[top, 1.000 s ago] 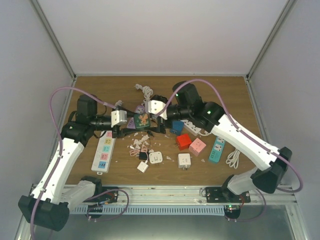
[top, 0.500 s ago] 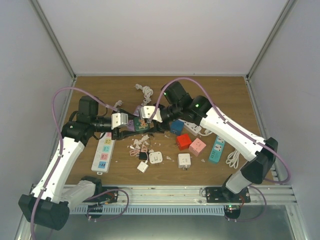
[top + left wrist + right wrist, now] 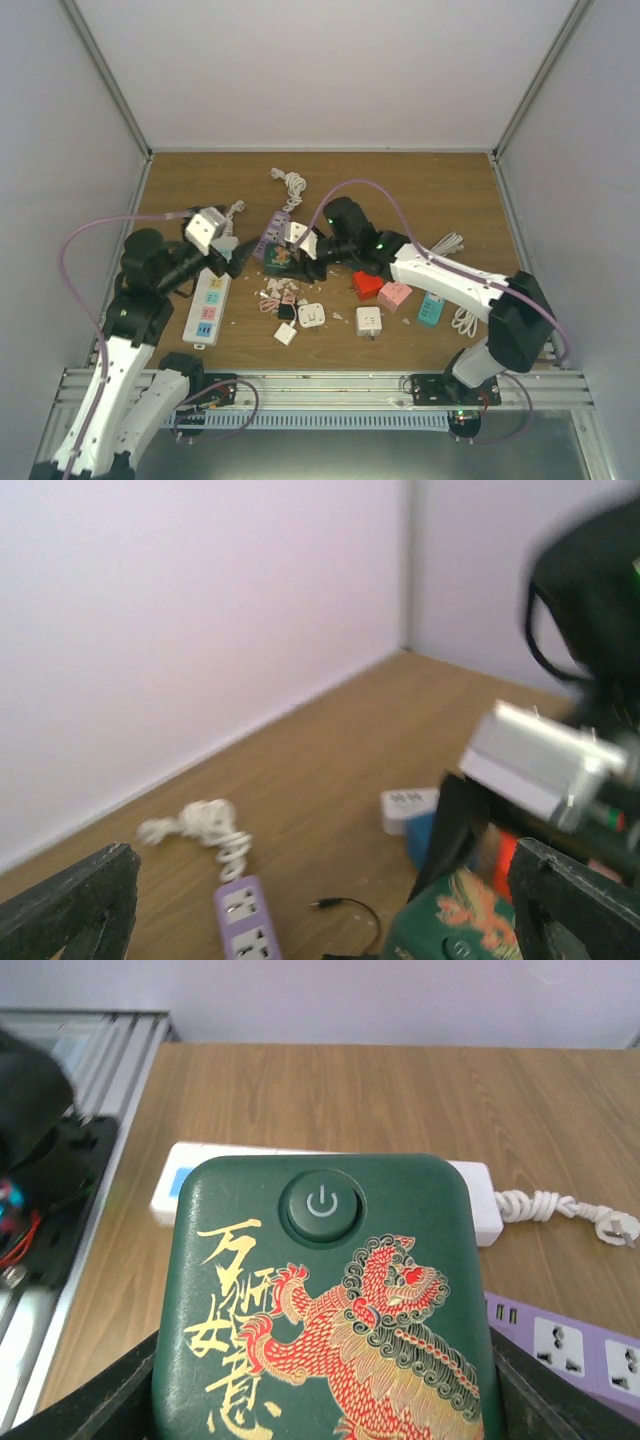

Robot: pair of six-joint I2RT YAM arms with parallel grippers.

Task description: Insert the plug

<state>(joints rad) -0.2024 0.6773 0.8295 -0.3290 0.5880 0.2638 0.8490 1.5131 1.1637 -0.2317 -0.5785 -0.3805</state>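
Observation:
The plug is a green cube (image 3: 281,258) with a red-and-gold dragon and a power button; its prongs are hidden. My right gripper (image 3: 290,254) is shut on it, and the green cube (image 3: 320,1300) fills the space between the right gripper's (image 3: 320,1405) jaws. The cube hangs high over the table near the purple power strip (image 3: 270,232), whose sockets show beside it (image 3: 575,1345). My left gripper (image 3: 224,254) stands apart to the left, wide open and empty. In the left wrist view the left gripper (image 3: 320,910) looks at the green cube (image 3: 470,925) and the purple strip (image 3: 245,920).
A white power strip (image 3: 207,305) with coloured sockets lies at the left. White plugs (image 3: 311,315), a red cube (image 3: 367,284), a pink cube (image 3: 394,294) and a teal strip (image 3: 432,307) lie nearer the front. A white coiled cable (image 3: 290,182) lies at the back.
The right gripper has shut on the green cube. The left gripper has opened, let go of it and drawn back to the left.

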